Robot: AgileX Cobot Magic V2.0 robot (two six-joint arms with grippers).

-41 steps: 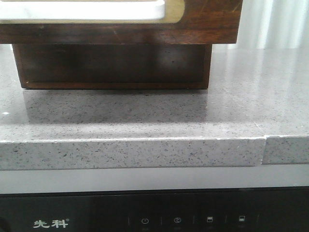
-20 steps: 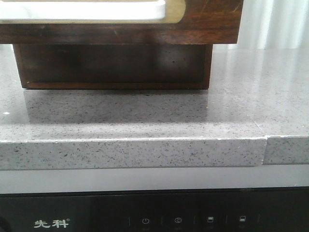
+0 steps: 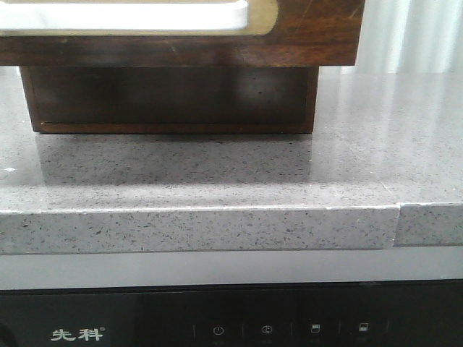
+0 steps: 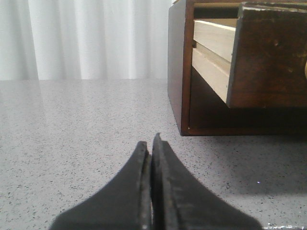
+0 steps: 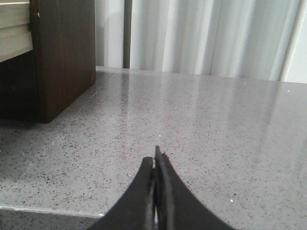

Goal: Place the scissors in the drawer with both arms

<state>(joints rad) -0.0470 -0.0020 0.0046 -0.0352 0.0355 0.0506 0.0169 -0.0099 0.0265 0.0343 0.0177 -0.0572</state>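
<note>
Grey speckled stone counter (image 3: pixel 217 173) fills the front view, with white curtains (image 4: pixel 96 38) behind it in both wrist views. On it stands a dark brown cabinet (image 3: pixel 173 97), and the drawer (image 3: pixel 181 29) juts out of it toward the camera, pulled open, its white panel in a brass-coloured frame cut off by the top edge of the view. In the left wrist view the drawer (image 4: pixel 268 52) hangs out over the counter, its pale wooden side showing. The scissors appear in none of the three views, so where they lie cannot be told. The left gripper (image 4: pixel 152 143) sits low over the counter beside the cabinet, its black fingers (image 4: pixel 139 182) pressed together with nothing between them. The right gripper (image 5: pixel 155 160) is likewise closed and empty, low over bare counter with the cabinet's side (image 5: pixel 62 57) near. Below the counter edge a black appliance panel (image 3: pixel 231 322) shows. Compared with the front pictures from half a second and a second ago, nothing has shifted.
</note>
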